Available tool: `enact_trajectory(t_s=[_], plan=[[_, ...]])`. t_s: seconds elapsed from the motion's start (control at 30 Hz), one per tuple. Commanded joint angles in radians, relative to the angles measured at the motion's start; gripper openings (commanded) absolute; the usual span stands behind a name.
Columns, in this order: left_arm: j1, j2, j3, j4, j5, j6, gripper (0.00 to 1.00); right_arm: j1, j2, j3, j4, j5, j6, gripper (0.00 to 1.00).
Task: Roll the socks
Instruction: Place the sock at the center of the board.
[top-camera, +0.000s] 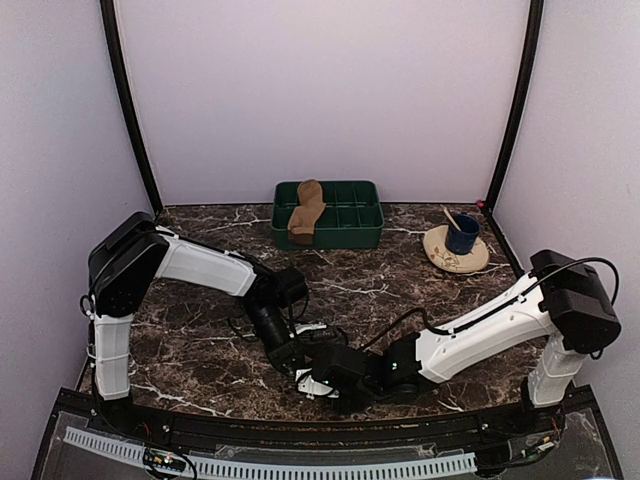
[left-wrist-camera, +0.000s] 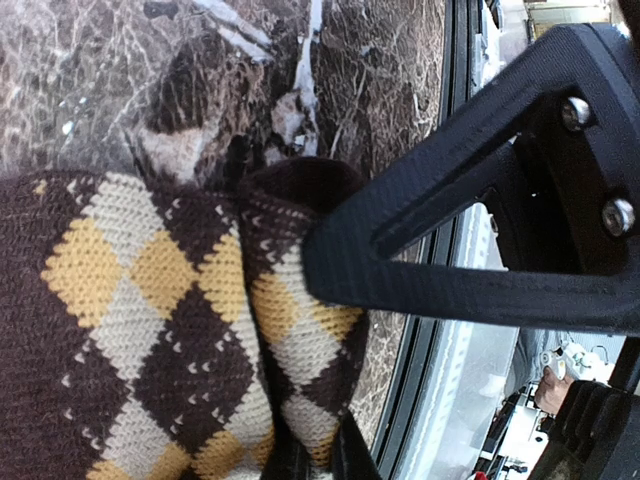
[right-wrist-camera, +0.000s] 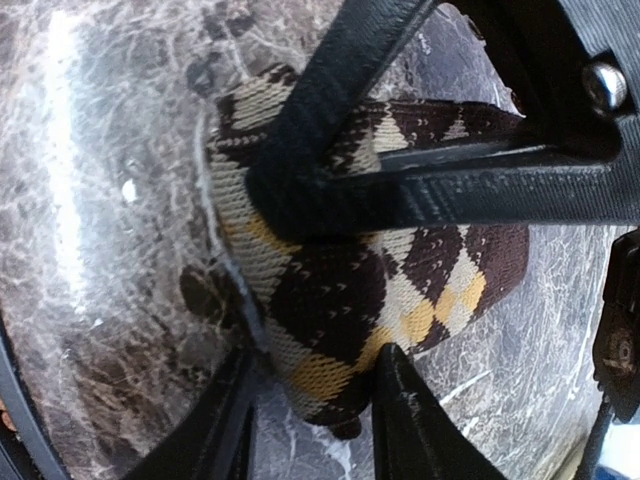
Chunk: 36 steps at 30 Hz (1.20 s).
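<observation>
The argyle sock (left-wrist-camera: 150, 330), dark brown, tan and yellow, lies on the marble table near its front edge. It also shows in the right wrist view (right-wrist-camera: 340, 300), folded over at one end. My left gripper (left-wrist-camera: 320, 450) is shut on a fold of it. My right gripper (right-wrist-camera: 310, 400) is closing on the sock's rolled end, one finger on each side. In the top view both grippers, left (top-camera: 298, 362) and right (top-camera: 322, 382), meet over the sock and hide nearly all of it. The plain tan sock (top-camera: 305, 212) lies draped in the green tray.
The green compartment tray (top-camera: 360, 238) stands at the back centre. A tan plate (top-camera: 450, 258) with a blue cup (top-camera: 463, 235) sits at the back right. The table's front edge and a black rail (left-wrist-camera: 440, 300) run close beside the sock.
</observation>
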Motion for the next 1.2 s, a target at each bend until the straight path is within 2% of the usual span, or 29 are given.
enact_trajectory(t_s=[0.0, 0.13, 0.27, 0.4, 0.8, 0.97, 1.17], plan=[[0.004, 0.012, 0.014, -0.035, 0.009, 0.017, 0.0, -0.029, 0.035, 0.02, -0.006, -0.041, -0.023, 0.33], [0.007, 0.012, 0.019, -0.038, 0.002, 0.018, 0.0, -0.042, 0.047, 0.021, -0.022, -0.079, -0.023, 0.23], [0.013, 0.001, 0.023, -0.028, -0.054, -0.015, 0.02, -0.053, 0.051, 0.03, -0.057, -0.127, -0.008, 0.08], [0.031, -0.037, 0.003, 0.005, -0.093, -0.056, 0.2, -0.061, 0.046, 0.028, -0.083, -0.16, 0.019, 0.0], [0.058, -0.225, -0.132, 0.14, -0.117, -0.16, 0.39, -0.077, 0.063, 0.048, -0.113, -0.24, 0.127, 0.0], [0.076, -0.296, -0.193, 0.201, -0.198, -0.196, 0.42, -0.092, 0.058, 0.055, -0.114, -0.297, 0.173, 0.0], [0.085, -0.392, -0.254, 0.282, -0.389, -0.236, 0.42, -0.139, 0.052, 0.084, -0.147, -0.431, 0.221, 0.0]])
